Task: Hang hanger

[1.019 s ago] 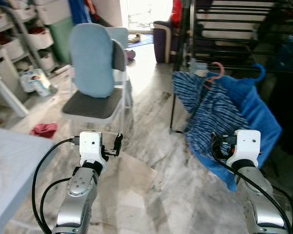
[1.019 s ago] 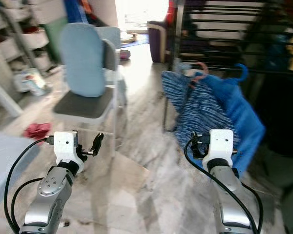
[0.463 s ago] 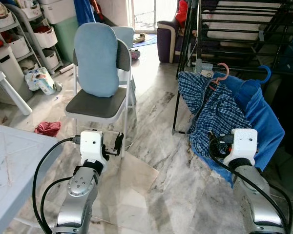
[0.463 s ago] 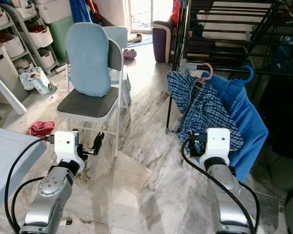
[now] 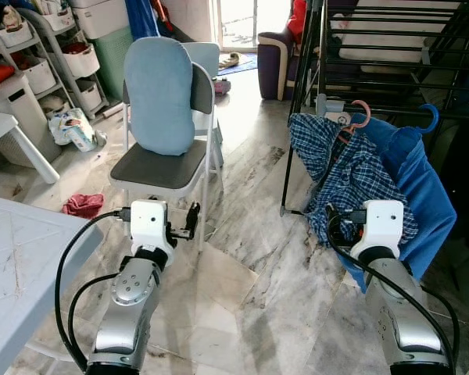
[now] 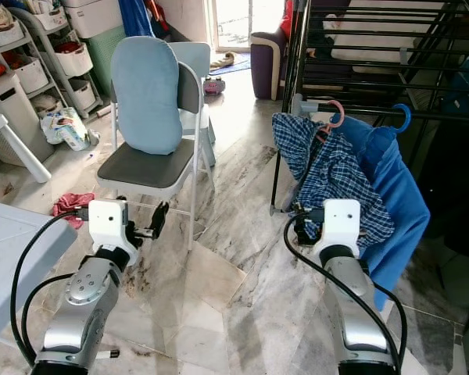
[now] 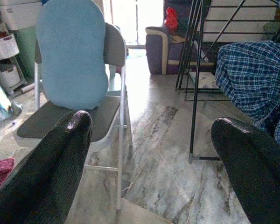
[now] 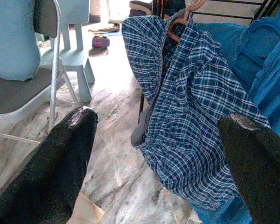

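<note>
Marble floor, grey-veined and streaked with glare, runs back to a bright doorway. A black metal drying rack stands at the right, storage shelves with bins line the left wall, and the corner of a pale worktop cuts in at lower left. A folding chair with a grey seat carries a light blue cushion propped on its back; a red cloth lies on the floor beside it.

Compared with a second ago the camera has steadied and risen a little (the blur is gone), so the checked pattern of the shirt now reads clearly; the arms are posed much as before.

On the rack's low rail hang a blue garment on a blue hanger and, in front of it, a blue plaid shirt on a pink hanger, whose hook sits over the rail. The right hand is held before the lower part of the shirt, near it but apart, fingers spread wide with nothing between them; the pink hanger lies above and beyond it. The left hand points toward the chair, fingers likewise spread and empty.
</note>
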